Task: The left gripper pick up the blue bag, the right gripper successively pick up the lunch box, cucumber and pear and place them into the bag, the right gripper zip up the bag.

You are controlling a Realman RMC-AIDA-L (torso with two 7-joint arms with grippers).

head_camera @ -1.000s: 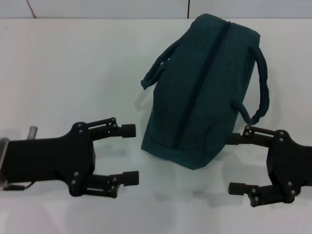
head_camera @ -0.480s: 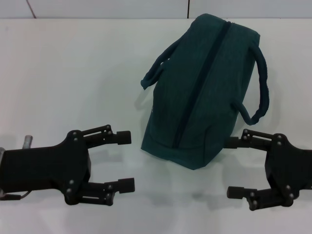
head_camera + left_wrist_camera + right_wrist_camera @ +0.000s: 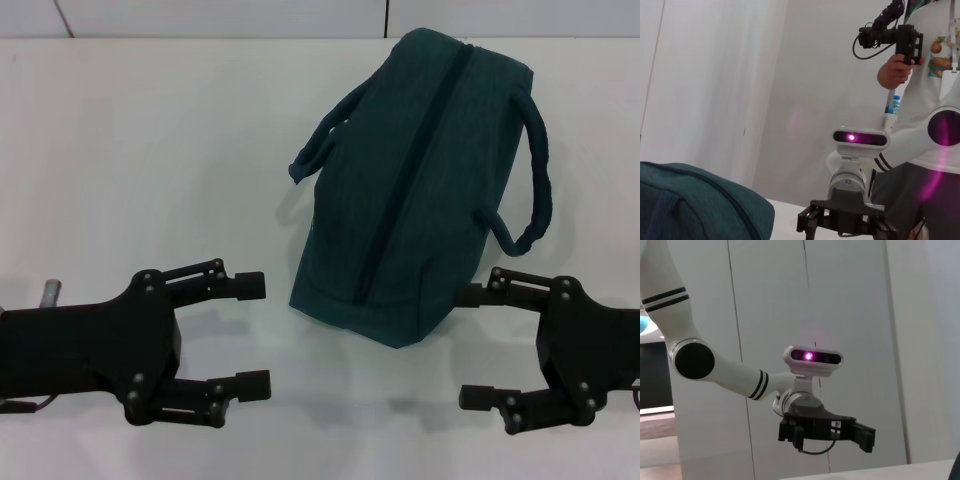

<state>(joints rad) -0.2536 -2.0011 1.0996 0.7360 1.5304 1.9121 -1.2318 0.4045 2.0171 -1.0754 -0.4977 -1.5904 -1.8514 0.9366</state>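
Note:
The blue bag (image 3: pixel 410 190) stands upright in the middle of the white table (image 3: pixel 150 150), with its zipper (image 3: pixel 412 165) shut and both loop handles splayed out. My left gripper (image 3: pixel 253 335) is open and empty, just left of the bag's near end and not touching it. My right gripper (image 3: pixel 476 345) is open and empty, just right of the bag's near corner. The bag also shows in the left wrist view (image 3: pixel 690 205). The lunch box, the cucumber and the pear are out of view.
The table's far edge meets a white wall (image 3: pixel 200 15). In the left wrist view a person (image 3: pixel 925 100) holding a camera rig stands behind my right arm (image 3: pixel 850 185). The right wrist view shows my left arm (image 3: pixel 740 377) before white panels.
Both grippers have drawn back toward the table's near edge, the left one more and also leftward. They stay open. The bag has not moved.

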